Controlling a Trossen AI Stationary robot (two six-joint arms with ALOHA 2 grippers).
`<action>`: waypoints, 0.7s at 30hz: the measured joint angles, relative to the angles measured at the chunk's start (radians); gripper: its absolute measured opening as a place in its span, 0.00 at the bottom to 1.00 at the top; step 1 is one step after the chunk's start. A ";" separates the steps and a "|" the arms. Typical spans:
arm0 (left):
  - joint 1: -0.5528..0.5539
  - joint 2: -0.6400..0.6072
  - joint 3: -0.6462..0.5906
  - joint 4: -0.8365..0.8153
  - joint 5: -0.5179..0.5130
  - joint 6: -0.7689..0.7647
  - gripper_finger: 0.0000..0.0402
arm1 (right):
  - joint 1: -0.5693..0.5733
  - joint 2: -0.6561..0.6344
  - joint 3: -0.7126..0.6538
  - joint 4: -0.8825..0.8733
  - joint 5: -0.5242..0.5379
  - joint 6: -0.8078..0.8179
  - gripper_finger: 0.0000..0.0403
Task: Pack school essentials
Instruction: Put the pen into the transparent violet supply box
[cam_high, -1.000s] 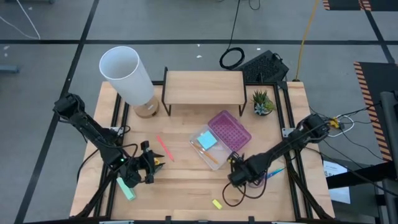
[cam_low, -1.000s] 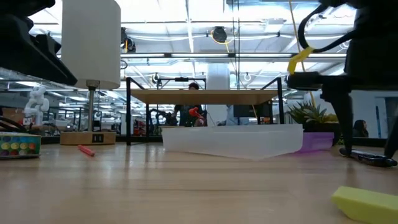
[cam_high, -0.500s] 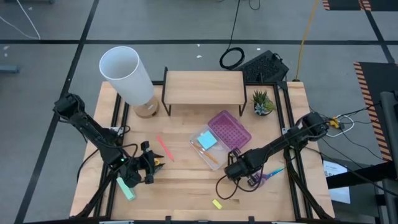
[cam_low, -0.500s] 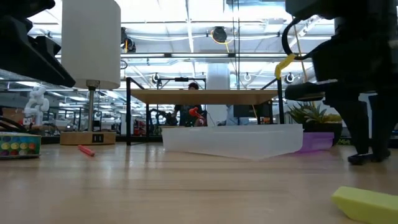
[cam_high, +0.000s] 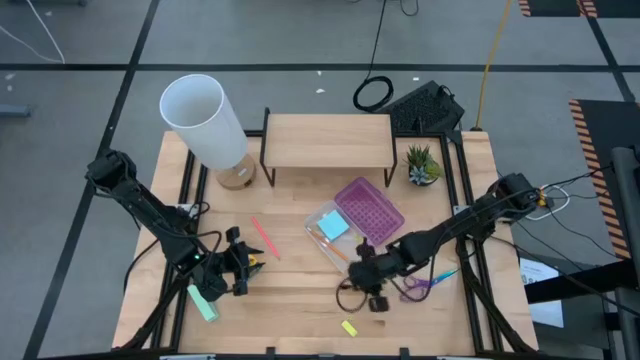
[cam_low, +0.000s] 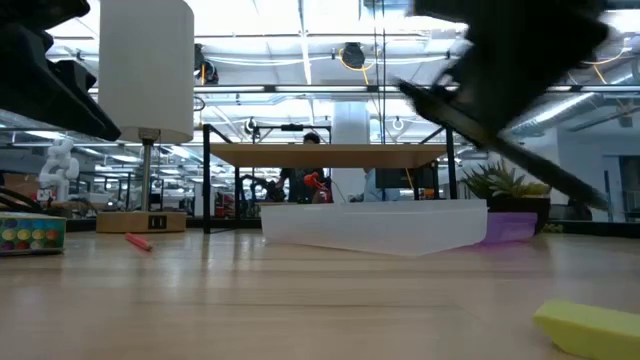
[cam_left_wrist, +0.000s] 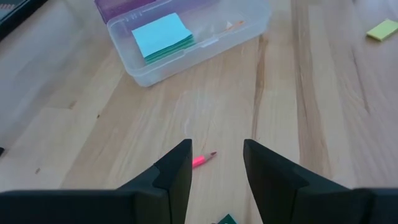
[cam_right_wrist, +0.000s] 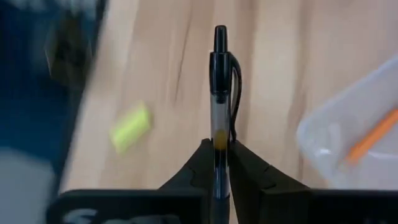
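I hold the black pen clamped in my right gripper near the clear case; left gripper waits open; pink pencil, scissors unpacked.

Wooden bench in the foreground, yellow block near right, clear case at centre, pink pencil and crayon box left, white lamp far left, blurred dark arm upper right.

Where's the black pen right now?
The right end effector grips the black pen, lifted above the table's front, between the clear box and the yellow block.
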 joint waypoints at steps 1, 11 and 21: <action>0.000 0.000 0.000 0.000 0.000 -0.009 0.37 | -0.018 -0.002 0.000 0.043 0.002 0.050 0.06; -0.002 0.000 0.000 -0.001 0.030 -0.066 0.37 | -0.255 -0.002 0.001 0.051 0.006 0.420 0.07; -0.002 0.000 0.000 -0.001 0.042 -0.073 0.37 | -0.329 0.050 0.002 0.055 0.051 0.292 0.08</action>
